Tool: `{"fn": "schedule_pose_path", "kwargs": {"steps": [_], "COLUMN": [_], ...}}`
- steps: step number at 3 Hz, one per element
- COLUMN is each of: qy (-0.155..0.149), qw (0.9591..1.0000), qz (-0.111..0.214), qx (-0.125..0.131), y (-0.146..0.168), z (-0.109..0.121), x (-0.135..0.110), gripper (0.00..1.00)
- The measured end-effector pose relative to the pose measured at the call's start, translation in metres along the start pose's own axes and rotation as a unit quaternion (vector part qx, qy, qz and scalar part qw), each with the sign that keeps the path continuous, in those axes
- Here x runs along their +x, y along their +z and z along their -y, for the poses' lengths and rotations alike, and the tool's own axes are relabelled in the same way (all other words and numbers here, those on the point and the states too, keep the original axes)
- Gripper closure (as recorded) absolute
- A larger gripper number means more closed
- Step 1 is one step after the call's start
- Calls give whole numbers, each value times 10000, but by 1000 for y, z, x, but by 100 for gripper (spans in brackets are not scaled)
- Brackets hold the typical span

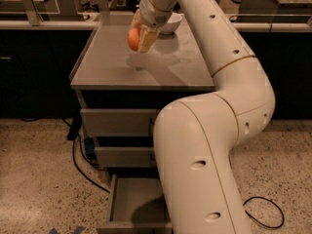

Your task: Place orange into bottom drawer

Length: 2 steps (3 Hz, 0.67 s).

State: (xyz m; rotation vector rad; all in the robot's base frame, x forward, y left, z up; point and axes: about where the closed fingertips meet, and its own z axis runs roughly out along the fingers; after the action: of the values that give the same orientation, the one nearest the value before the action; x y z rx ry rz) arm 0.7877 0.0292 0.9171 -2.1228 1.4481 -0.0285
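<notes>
One arm [209,145]: white and jointed; it rose from the foreground, bent at the right of the view and reached back over the cabinet.
Gripper [142,41]: positioned above the cabinet top, toward its rear, pointing downward; fingers were clamped on the orange.
Orange [133,39]: held in the gripper, showing at the gripper's left side in the view; it hung clear of the top, with a faint shadow on the surface beneath it.
Top [107,69]: flat grey surface of the cabinet.
Bowl [171,24]: white; it stood on the top at the rear, just behind the gripper, partly hidden by the arm.
Bottom drawer [132,201]: pulled out toward the camera; flat grey interior visible, with the arm's shadow across it; its right part was hidden by the arm.
Top drawer [117,122]: closed, grey front; right end hidden by the arm.
Middle drawer [123,156]: closed, grey front; right end hidden by the arm.
Cable [78,164]: black; it ran along the floor at the cabinet's left side.
Floor [34,184]: speckled, light in colour.
</notes>
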Motion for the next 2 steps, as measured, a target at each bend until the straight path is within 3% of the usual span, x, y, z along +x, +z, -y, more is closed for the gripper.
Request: {"fn": "schedule_pose_path", "kwargs": {"steps": [1,2], "qy": [107,720], "qw": [9979,9901], "qz": [592,1138], "qx": [253,383], "y": [-60,-108], "z": [-13,-50], "x": [-10,6], "gripper": [100,100]}}
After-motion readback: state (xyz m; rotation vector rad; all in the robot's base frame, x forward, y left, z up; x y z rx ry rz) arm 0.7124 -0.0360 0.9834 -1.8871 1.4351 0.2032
